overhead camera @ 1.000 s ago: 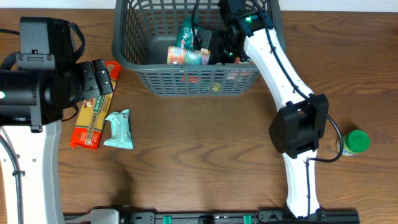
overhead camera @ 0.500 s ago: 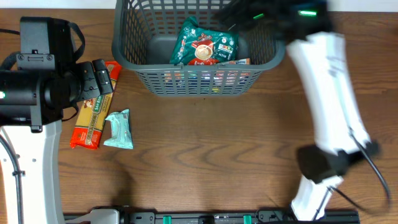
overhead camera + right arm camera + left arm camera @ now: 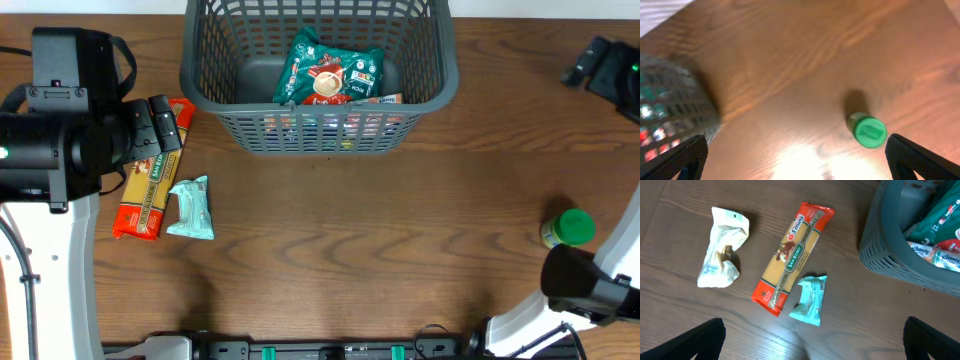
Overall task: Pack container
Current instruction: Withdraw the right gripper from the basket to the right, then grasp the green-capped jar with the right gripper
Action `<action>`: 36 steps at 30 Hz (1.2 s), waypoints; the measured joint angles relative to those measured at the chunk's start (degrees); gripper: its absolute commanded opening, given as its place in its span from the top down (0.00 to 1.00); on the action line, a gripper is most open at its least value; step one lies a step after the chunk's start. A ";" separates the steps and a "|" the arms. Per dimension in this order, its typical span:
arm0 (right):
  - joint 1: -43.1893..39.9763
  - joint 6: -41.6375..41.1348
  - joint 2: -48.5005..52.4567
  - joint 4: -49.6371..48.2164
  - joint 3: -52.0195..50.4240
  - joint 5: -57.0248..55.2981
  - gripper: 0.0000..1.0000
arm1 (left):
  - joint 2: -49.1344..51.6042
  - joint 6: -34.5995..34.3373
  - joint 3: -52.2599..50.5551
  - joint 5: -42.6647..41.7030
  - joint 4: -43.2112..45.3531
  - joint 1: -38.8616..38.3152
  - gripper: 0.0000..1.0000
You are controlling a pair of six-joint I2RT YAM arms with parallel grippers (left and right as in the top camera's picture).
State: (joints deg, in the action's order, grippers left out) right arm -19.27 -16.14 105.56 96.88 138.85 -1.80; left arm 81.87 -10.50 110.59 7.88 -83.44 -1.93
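Note:
The dark grey basket (image 3: 315, 125) stands at the table's far middle and holds green and red packets (image 3: 328, 72). Its corner shows in the left wrist view (image 3: 890, 260) and blurred in the right wrist view (image 3: 670, 110). A red and yellow spaghetti packet (image 3: 148, 195) and a teal packet (image 3: 192, 208) lie left of it, also in the left wrist view (image 3: 792, 257) (image 3: 810, 300). A green-capped jar (image 3: 570, 228) stands at the right, also in the right wrist view (image 3: 867, 131). My left gripper (image 3: 812, 340) is open and empty above the packets. My right gripper (image 3: 795, 157) is open and empty, high at the far right.
A crumpled white packet (image 3: 722, 247) lies left of the spaghetti. The left arm's body (image 3: 60, 130) hangs over the table's left side. The right arm's base (image 3: 580, 290) stands at the near right edge.
My right arm has lifted out of the basket and swung to the far right. The green packets it left now lie in the basket. The left arm has not moved.

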 measured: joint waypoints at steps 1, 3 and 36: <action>-0.94 -0.24 -0.22 0.04 -0.90 0.63 0.00 | 0.00 0.02 0.00 0.00 0.02 0.00 0.01; -2.47 -0.70 -1.66 -0.15 -4.70 2.36 0.01 | 0.00 0.02 0.00 0.00 0.00 0.00 0.01; -18.40 -6.91 -18.32 -34.69 -73.50 -0.55 0.01 | 0.00 0.00 -0.07 0.00 -0.31 0.00 0.01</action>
State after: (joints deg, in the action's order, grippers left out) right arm -37.67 -23.05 87.24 62.19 65.34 -2.35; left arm 81.87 -10.50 110.52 7.88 -83.74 -1.93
